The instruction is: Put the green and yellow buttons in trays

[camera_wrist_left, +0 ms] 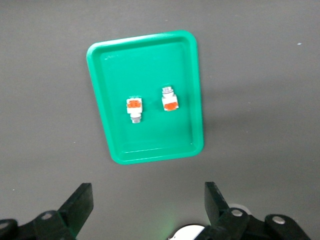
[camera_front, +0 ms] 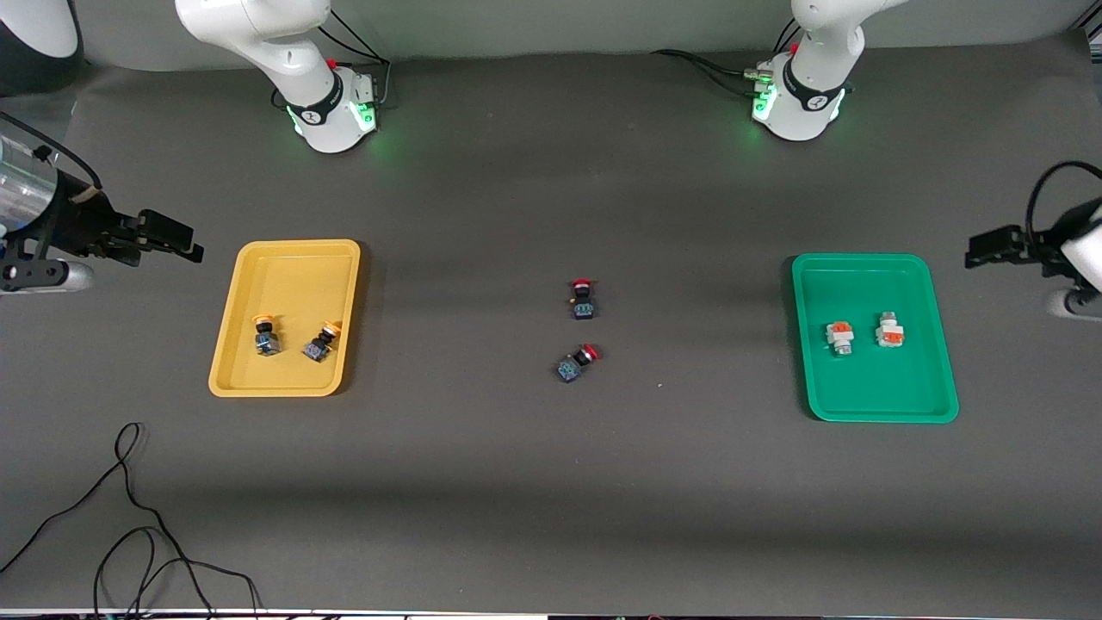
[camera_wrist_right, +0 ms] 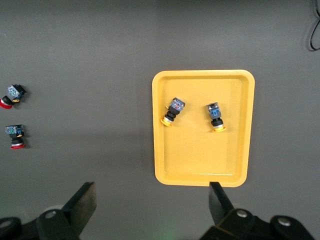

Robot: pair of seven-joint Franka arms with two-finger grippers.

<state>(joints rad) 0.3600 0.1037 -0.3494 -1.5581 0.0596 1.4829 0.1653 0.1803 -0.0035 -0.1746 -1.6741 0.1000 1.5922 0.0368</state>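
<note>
The yellow tray (camera_front: pixel 293 275) lies toward the right arm's end and holds two switches with orange-yellow caps (camera_front: pixel 267 336) (camera_front: pixel 321 343). The green tray (camera_front: pixel 869 284) lies toward the left arm's end and holds two white switches with orange blocks (camera_front: pixel 839 336) (camera_front: pixel 890 331). My right gripper (camera_front: pixel 176 237) is open and empty, raised over the table beside the yellow tray (camera_wrist_right: pixel 200 155). My left gripper (camera_front: pixel 990 245) is open and empty, raised beside the green tray (camera_wrist_left: pixel 150 70). The wrist views show the orange-yellow pair (camera_wrist_right: pixel 172 111) (camera_wrist_right: pixel 215 116) and the white pair (camera_wrist_left: pixel 134 108) (camera_wrist_left: pixel 170 100).
Two red-capped black-and-blue switches (camera_front: pixel 583 299) (camera_front: pixel 577 362) lie mid-table between the trays, also in the right wrist view (camera_wrist_right: pixel 11 95) (camera_wrist_right: pixel 15 136). A black cable (camera_front: pixel 129 517) loops near the table's front edge at the right arm's end.
</note>
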